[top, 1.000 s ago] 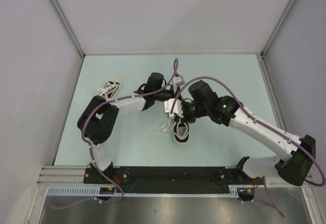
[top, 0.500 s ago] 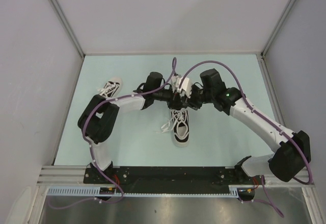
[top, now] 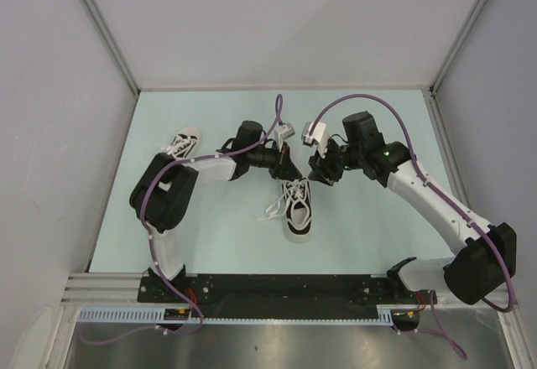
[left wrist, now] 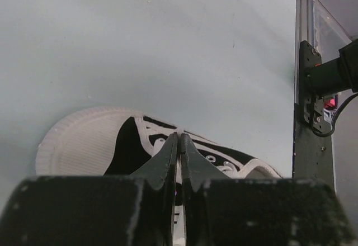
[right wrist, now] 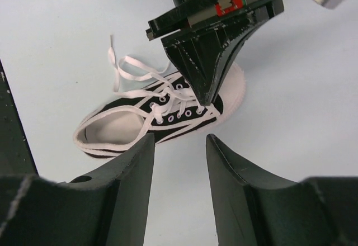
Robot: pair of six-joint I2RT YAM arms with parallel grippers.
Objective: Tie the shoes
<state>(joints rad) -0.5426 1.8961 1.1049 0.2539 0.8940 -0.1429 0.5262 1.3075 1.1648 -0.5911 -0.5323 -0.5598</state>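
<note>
One black sneaker with white sole and toe cap [top: 298, 208] lies mid-table, toe away from the arm bases, its white laces [top: 274, 207] loose to its left. The second shoe [top: 183, 144] lies at the far left. My left gripper [top: 290, 173] is shut, its tips resting on the lacing near the toe cap; in the left wrist view the fingertips [left wrist: 180, 137] touch the shoe [left wrist: 134, 145]. My right gripper [top: 322, 173] is open and empty just right of the toe. In the right wrist view [right wrist: 180, 140] it hovers above the shoe [right wrist: 120, 128] and the left gripper [right wrist: 204, 98].
The pale green table [top: 377, 226] is walled by grey panels on three sides. A black rail [top: 277, 287] with both arm bases runs along the near edge. Purple cables [top: 369, 101] loop above both wrists.
My right gripper has swung from above the middle shoe to the right and away from the arm bases, now open beside the toe. My left gripper has stayed shut at the toe end of the lacing.
</note>
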